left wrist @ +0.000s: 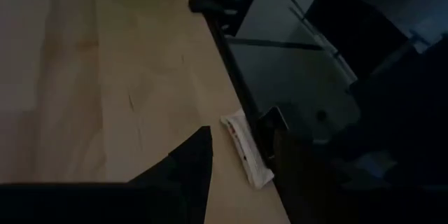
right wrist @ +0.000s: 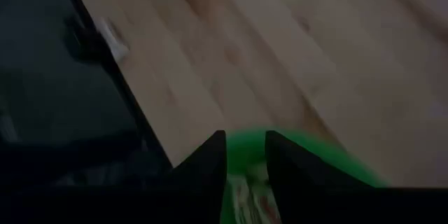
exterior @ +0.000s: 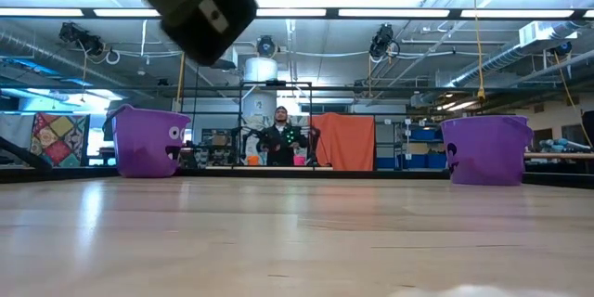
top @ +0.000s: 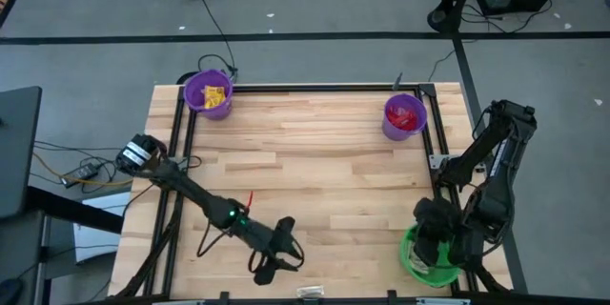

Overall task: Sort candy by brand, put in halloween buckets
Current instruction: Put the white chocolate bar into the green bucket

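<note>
One pale wrapped candy [left wrist: 246, 157] lies flat at the table's near edge [top: 310, 293], against the black rail. My left gripper [left wrist: 241, 127] hangs open a little above the table [top: 276, 255], left of and short of that candy, its fingers pointing toward it. My right gripper [right wrist: 245, 141] stands open over the green bucket [top: 419, 265], which holds wrapped candy [right wrist: 246, 197]. Both purple buckets stand at the table's far edge. The left one [top: 208, 93] holds yellow candy and the right one [top: 404, 114] holds red candy.
Black frame rails [top: 181, 152] run along the table's edges. Bare wood [top: 324, 162] lies between the arms and the purple buckets [exterior: 148, 141] [exterior: 484, 148]. A person [exterior: 281, 135] stands in the room far behind the table.
</note>
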Available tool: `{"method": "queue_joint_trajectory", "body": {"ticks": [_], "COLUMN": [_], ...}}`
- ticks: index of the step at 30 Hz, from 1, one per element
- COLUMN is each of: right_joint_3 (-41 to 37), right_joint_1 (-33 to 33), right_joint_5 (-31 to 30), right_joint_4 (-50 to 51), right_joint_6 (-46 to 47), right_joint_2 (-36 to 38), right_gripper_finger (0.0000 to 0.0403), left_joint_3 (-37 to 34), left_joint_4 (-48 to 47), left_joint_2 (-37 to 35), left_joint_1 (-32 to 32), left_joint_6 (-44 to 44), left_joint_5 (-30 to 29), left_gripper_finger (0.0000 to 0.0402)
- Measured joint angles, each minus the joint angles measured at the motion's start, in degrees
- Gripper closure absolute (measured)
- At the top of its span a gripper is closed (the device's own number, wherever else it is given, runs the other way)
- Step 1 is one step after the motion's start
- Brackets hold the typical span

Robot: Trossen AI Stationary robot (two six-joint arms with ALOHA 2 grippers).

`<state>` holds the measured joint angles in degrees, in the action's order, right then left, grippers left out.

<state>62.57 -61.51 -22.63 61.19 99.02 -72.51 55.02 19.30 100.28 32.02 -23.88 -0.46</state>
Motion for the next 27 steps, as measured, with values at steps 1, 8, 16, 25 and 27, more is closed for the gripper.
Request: {"method": "queue_joint_trajectory", "body": {"ticks": [1, 8, 16, 25, 27], "right_joint_3": [0.0, 0.0, 0.0, 0.1, 0.1], "right_joint_1": [0.2, 2.2, 5.1, 9.7, 11.2], "right_joint_5": [-1.4, -3.3, -7.5, -20.9, -19.1], "right_joint_4": [0.0, -4.4, -11.4, -17.3, -17.8], "right_joint_6": [-0.3, -8.2, -21.3, -36.1, -38.3], "right_joint_2": [0.4, 2.1, 2.3, 2.3, 2.3], "right_gripper_finger": [0.0292, 0.0292, 0.0292, 0.0303, 0.0304], "left_joint_3": [0.0, 0.7, 8.8, 14.9, 15.1], "left_joint_4": [0.6, 3.8, 3.5, -6.8, -7.1], "left_joint_2": [0.8, 7.3, 16.1, 18.5, 18.5], "left_joint_1": [0.6, 5.7, 8.6, 8.5, 8.4], "left_joint_6": [-0.2, -2.5, -5.2, -8.1, -9.3], "left_joint_5": [-1.0, -6.4, -8.7, -12.4, -12.9], "left_gripper_finger": [0.0243, 0.0243, 0.0243, 0.0243, 0.0243]}}
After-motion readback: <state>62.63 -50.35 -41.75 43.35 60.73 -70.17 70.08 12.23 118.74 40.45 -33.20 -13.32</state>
